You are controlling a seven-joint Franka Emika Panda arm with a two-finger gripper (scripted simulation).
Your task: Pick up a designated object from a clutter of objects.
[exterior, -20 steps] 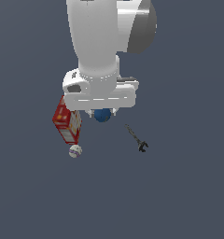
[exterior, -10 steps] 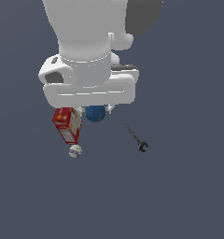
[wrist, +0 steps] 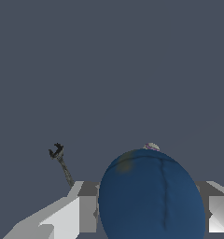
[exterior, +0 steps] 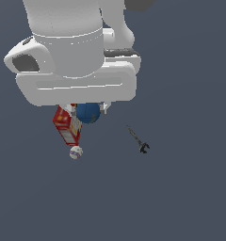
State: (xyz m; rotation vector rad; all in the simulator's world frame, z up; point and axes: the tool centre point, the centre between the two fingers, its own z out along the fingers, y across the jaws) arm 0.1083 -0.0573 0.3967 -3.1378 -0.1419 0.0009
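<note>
The dark-blue ball [exterior: 88,113] sits just under the white hand, between the fingers of my gripper [exterior: 89,109]. In the wrist view the ball [wrist: 151,196] fills the space between the two grey fingers [wrist: 72,215], so the gripper [wrist: 151,217] is shut on it. The ball looks lifted off the floor, above the other objects. The red carton [exterior: 68,125] with a white face lies beside it, partly hidden by the hand. The fingertips are visible in the exterior view.
A small whitish ball [exterior: 76,152] lies just below the carton and peeks over the blue ball in the wrist view [wrist: 151,146]. A thin dark wrench [exterior: 138,140] lies toward the exterior view's right and shows in the wrist view [wrist: 61,163]. The floor is plain grey.
The hand has grown much larger in the exterior view, rising toward the camera with the blue ball held. The carton, whitish ball and wrench have stayed in place.
</note>
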